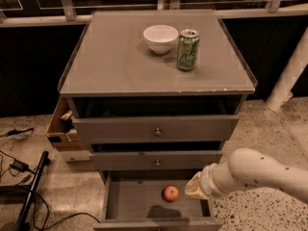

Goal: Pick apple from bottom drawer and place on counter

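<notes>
At the frame's lower right, your hand (195, 187) hangs just beside the apple (170, 193) in the open bottom drawer (130, 203), likely lining up a grab; apart or together, you cannot tell.

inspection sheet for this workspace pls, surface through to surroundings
surface: grey counter, flat, thin raised edge
job's things: apple lying in the open bottom drawer, near its middle
clutter: white bowl and green soda can upright on the counter
grippers: gripper at the drawer's right side, right of the apple, apart from it
cables: black cables on the floor, left
surroundings: cardboard box left of the cabinet
</notes>
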Robot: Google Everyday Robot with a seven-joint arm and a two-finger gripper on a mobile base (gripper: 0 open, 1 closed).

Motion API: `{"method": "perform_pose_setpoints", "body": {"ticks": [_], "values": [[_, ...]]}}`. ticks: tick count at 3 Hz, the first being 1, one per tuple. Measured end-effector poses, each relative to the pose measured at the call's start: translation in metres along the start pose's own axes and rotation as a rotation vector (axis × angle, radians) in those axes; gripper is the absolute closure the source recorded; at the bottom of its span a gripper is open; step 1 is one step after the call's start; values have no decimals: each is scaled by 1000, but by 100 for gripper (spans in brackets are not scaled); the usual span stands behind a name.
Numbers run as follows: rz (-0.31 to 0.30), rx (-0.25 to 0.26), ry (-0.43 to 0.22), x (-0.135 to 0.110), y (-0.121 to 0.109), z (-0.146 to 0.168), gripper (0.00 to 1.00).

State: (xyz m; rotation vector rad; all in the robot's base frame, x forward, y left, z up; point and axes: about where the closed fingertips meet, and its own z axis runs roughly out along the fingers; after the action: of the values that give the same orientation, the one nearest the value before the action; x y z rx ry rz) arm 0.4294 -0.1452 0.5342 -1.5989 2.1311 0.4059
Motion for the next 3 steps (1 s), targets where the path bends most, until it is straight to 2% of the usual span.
{"method": "perform_pose_setpoints", "body": {"ticks": [1,2,3], "values": [[33,40,-24,36,-36,65,100],[81,-7,-45,51,-24,100,100],[81,-7,-45,51,-24,100,100]]}}
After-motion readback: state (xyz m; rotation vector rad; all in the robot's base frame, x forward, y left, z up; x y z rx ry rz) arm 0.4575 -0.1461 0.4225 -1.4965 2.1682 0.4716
